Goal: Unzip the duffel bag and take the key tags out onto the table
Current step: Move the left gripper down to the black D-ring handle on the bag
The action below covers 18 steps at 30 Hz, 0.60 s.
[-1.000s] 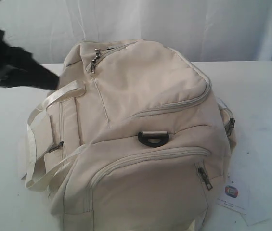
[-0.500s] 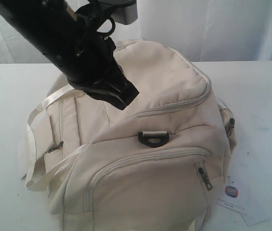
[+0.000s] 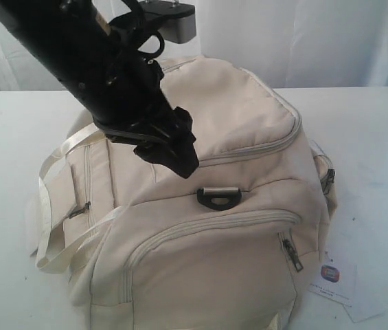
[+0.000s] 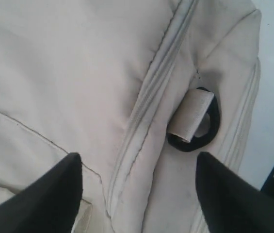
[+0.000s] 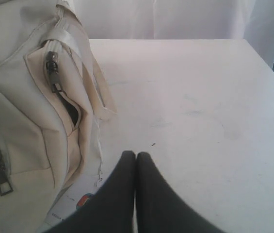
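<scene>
The cream duffel bag [image 3: 242, 117] lies on the white table [image 3: 372, 137], and its visible zips look closed in the exterior view. My left gripper [image 3: 183, 141] hangs over the bag's top. Its jaws are open and empty, straddling a zip seam [image 4: 146, 111] close to the black D-ring [image 4: 195, 141]. In the left wrist view the gripper [image 4: 137, 162] shows bag fabric [image 4: 69, 73], a zip seam and the black D-ring between its fingers. My right gripper [image 5: 136, 156] is shut and empty over bare table [image 5: 200, 97], beside the bag's end [image 5: 20, 111]. The end pocket there shows a dark gap under its zip pull [image 5: 52, 65]. The key tags are hidden.
A white paper card with a red-blue logo [image 3: 331, 278] lies on the table against the bag's end; it also shows by my right gripper [image 5: 64, 211]. Webbing handles [image 3: 56, 206] hang off the bag's left side. A white curtain backs the table.
My left arm has swung in from the far left to over the bag's top. In the last half second it dropped slightly toward the D-ring and its jaws opened. The right gripper shows no earlier frame.
</scene>
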Available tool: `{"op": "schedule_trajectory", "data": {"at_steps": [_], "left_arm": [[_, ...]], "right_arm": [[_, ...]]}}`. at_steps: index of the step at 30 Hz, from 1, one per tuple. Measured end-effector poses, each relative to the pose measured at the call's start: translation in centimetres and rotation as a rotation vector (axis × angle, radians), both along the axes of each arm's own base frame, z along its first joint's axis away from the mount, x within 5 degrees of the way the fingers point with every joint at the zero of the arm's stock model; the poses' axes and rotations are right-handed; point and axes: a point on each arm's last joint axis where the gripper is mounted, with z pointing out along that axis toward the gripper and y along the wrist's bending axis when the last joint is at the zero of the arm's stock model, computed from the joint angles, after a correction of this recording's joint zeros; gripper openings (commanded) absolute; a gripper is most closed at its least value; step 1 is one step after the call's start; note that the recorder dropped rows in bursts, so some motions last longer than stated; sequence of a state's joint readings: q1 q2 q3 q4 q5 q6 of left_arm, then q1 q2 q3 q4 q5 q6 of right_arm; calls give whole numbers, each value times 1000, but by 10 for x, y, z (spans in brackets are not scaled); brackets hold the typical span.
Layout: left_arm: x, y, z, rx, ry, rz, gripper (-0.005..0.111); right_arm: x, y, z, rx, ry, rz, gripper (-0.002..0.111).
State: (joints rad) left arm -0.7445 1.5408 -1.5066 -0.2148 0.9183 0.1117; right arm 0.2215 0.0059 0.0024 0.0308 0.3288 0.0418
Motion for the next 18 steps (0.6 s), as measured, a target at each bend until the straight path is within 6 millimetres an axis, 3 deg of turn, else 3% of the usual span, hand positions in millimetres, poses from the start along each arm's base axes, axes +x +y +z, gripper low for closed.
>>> {"op": "schedule_trajectory", "data": {"at_steps": [8,15,18], "left_arm": [[11,-10,-24,56,61,-4,49],[15,-20,-39,50,138,-4,50],[16,-22,-43,52,153,-3,40]], "right_arm": [[0,0,0,1,0,0,0],[0,0,0,1,0,0,0],[0,0,0,1,0,0,0]]}}
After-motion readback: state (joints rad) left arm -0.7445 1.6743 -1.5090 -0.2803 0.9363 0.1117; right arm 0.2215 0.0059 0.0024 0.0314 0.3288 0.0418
